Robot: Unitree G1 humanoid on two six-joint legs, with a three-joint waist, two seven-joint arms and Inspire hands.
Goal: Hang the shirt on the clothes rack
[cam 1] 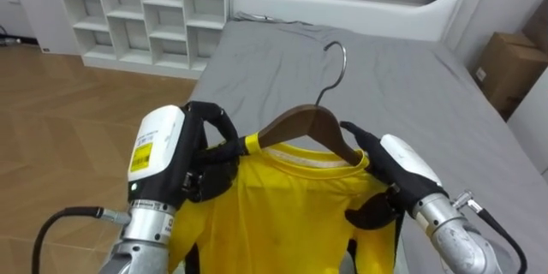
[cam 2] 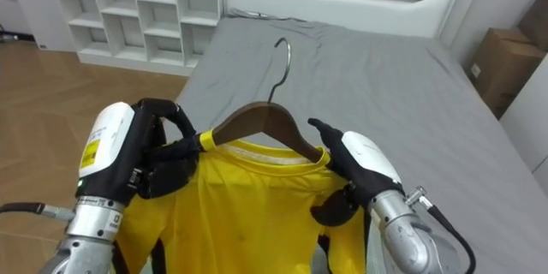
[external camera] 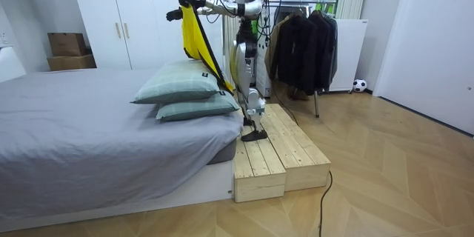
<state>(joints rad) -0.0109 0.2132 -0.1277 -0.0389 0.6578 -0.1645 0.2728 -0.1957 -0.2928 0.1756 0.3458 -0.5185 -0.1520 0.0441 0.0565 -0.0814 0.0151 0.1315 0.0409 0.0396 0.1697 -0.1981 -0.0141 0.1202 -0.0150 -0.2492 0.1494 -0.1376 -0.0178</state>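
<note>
Fingers [cam 1: 221, 150] of the left hand [cam 1: 175, 158] are curling round the shoulder of the yellow shirt [cam 1: 282, 214], at 9 o'clock from the wooden hanger [cam 1: 300, 126]. The right hand [cam 1: 396, 169] is open beside the other shoulder at 3 o'clock, with its fingers on top and its thumb below. The shirt is hanging on the hanger, up over the grey bed [cam 1: 411, 86]. The hook [cam 1: 340, 58] is pointing to 12 o'clock. The robot is standing on a wooden platform [external camera: 281, 155] beside the bed.
</note>
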